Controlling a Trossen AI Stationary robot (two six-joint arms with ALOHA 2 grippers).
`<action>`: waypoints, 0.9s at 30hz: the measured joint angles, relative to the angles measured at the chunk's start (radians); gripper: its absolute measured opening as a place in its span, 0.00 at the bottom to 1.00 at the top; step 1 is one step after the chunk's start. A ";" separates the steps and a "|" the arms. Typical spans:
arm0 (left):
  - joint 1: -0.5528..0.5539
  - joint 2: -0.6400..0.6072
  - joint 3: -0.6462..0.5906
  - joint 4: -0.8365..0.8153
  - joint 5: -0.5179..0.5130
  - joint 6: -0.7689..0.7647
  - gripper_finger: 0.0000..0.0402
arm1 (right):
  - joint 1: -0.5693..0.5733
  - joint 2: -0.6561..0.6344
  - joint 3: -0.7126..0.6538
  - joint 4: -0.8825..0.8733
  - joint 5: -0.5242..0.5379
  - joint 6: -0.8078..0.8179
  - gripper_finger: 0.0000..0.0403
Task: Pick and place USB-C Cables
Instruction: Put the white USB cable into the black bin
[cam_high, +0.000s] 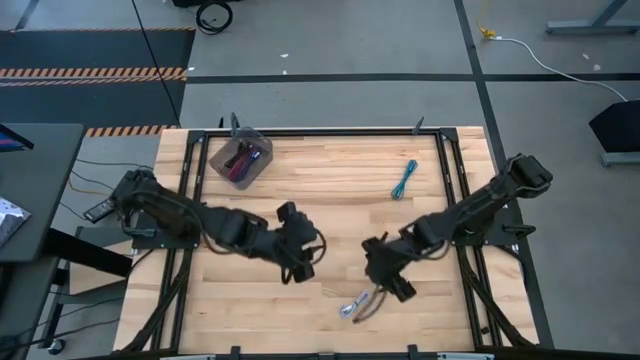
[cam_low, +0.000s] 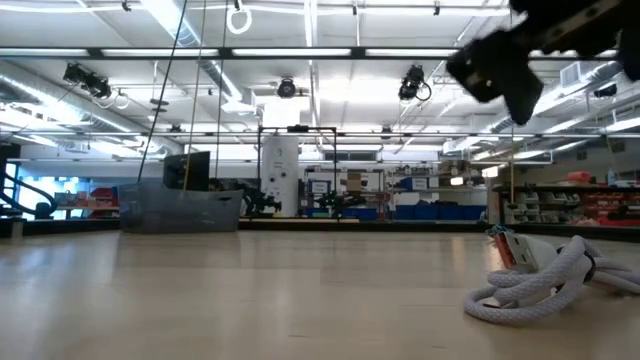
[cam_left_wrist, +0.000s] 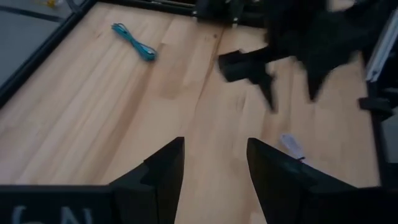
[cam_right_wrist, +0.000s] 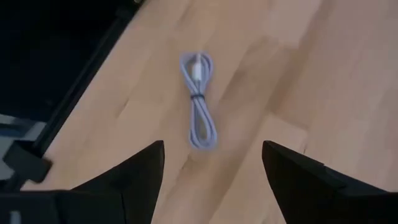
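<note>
Right gripper (cam_right_wrist: 211, 163): fingers spread wide, holding nothing, hung just above the white-silver cable (cam_right_wrist: 198, 99).
Cable axis: ran lengthwise away from the fingers, centred ahead of the gap.
Left gripper (cam_left_wrist: 214, 165): open, empty, farther from that cable.
Teal cable (cam_high: 404, 180): well apart, far side.
Bin (cam_high: 262, 142): far-left corner, already held cables.

White-silver cable (cam_right_wrist: 198, 99) flat on table (cam_right_wrist: 280, 74)

You have a bin (cam_high: 242, 160) at the surface's (cam_high: 330, 180) far left holding cables. One cable (cam_high: 404, 179) lies far right. Another cable (cam_high: 355, 304) lies near the front edge, just beside the right hand (cam_high: 390, 282).
</note>
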 joint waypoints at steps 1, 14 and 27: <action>-0.010 0.009 0.000 0.002 -0.016 0.000 0.45 | 0.022 0.000 0.000 0.015 0.031 -0.001 0.68; -0.030 0.091 0.000 0.031 -0.026 -0.026 0.45 | 0.127 0.117 0.000 0.089 0.217 0.135 0.64; -0.034 0.090 0.000 0.043 -0.004 -0.050 0.45 | 0.136 0.309 0.000 0.247 0.223 0.211 0.61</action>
